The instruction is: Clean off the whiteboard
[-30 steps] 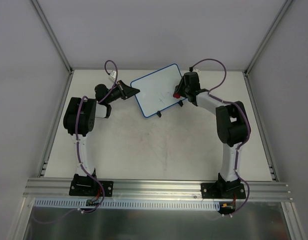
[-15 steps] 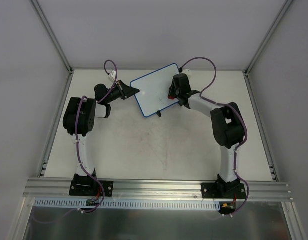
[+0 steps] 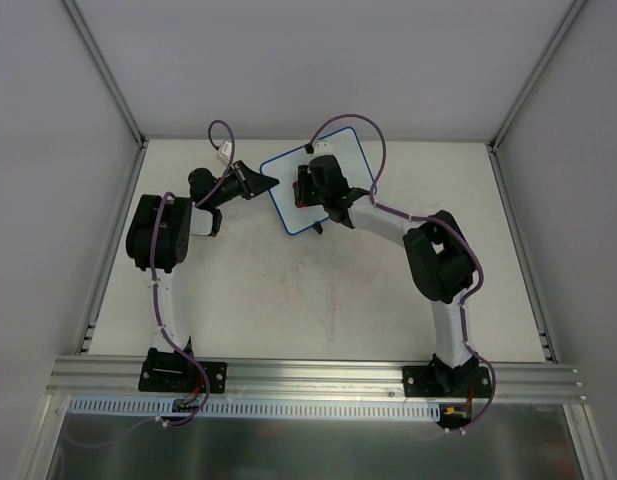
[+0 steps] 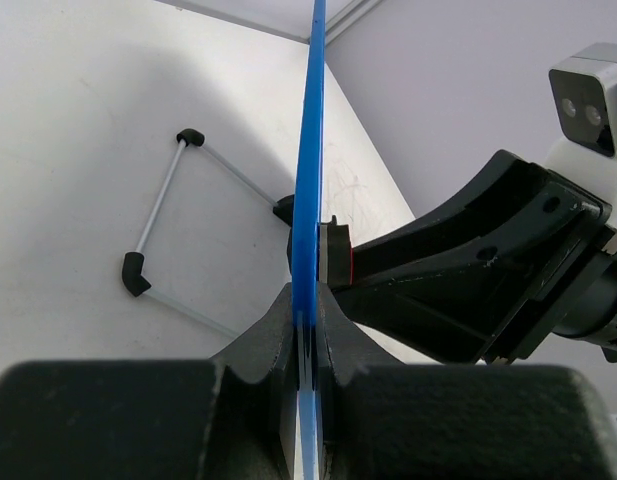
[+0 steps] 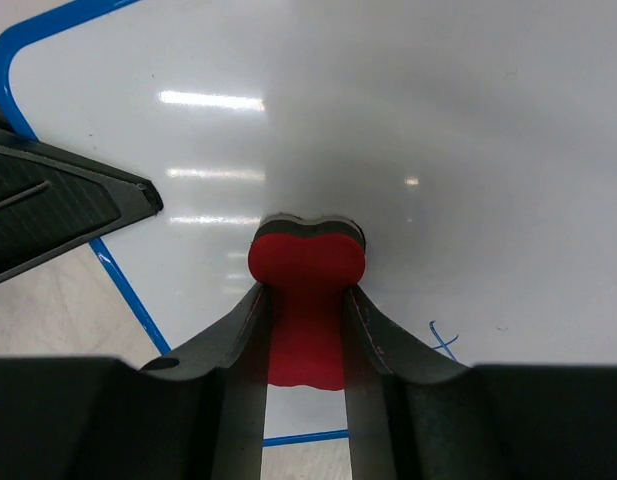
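The whiteboard (image 3: pixel 288 185), white with a thin blue rim, stands tilted on its black feet at the back of the table. My left gripper (image 3: pixel 271 182) is shut on the board's left edge; the left wrist view shows the blue rim (image 4: pixel 310 180) edge-on between the jaws. My right gripper (image 3: pixel 306 188) is shut on the red bone-shaped eraser (image 5: pixel 306 290) and presses its dark felt face against the board's surface (image 5: pixel 438 130), left of the middle. A small blue pen mark (image 5: pixel 441 341) shows low on the board, right of the eraser.
The board's wire stand with black feet (image 4: pixel 138 272) rests on the table behind the board. White walls and metal frame posts (image 3: pixel 103 70) close in the back and sides. A metal rail (image 3: pixel 308 375) runs along the near edge.
My right gripper has slid the eraser leftward across the board, from near its right edge to left of the middle. The left gripper and the board have stayed put.
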Controlling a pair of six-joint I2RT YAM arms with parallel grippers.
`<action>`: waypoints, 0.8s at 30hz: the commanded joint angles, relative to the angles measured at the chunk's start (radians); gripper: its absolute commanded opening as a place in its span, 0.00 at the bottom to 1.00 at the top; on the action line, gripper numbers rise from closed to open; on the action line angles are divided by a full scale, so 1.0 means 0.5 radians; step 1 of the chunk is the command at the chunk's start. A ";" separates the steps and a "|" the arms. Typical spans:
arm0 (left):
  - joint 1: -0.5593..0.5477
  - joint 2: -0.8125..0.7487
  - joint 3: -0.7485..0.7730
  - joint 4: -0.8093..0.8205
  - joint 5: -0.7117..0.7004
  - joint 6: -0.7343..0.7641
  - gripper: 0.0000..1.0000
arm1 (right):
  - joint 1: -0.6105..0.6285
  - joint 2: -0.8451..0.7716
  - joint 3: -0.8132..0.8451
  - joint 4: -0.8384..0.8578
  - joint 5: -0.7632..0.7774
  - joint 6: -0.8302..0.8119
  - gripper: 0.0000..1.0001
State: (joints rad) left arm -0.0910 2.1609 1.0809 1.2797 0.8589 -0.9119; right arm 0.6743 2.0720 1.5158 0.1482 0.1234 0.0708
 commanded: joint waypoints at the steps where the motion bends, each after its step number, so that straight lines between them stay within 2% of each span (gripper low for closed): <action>1: -0.027 -0.119 -0.002 0.420 0.123 0.069 0.00 | 0.011 0.075 0.003 0.017 -0.072 -0.034 0.00; 11: -0.027 -0.125 -0.008 0.453 0.132 0.047 0.00 | -0.183 0.022 -0.230 -0.033 0.081 0.426 0.00; 15: -0.027 -0.131 -0.011 0.456 0.132 0.044 0.00 | -0.201 -0.042 -0.304 -0.121 0.314 0.561 0.00; 24: -0.027 -0.134 -0.014 0.463 0.129 0.038 0.00 | -0.229 -0.153 -0.458 -0.287 0.593 0.895 0.00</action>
State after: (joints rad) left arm -0.0921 2.1605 1.0801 1.2755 0.8585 -0.9096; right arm 0.5808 1.9976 1.3247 0.1364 0.2871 0.4255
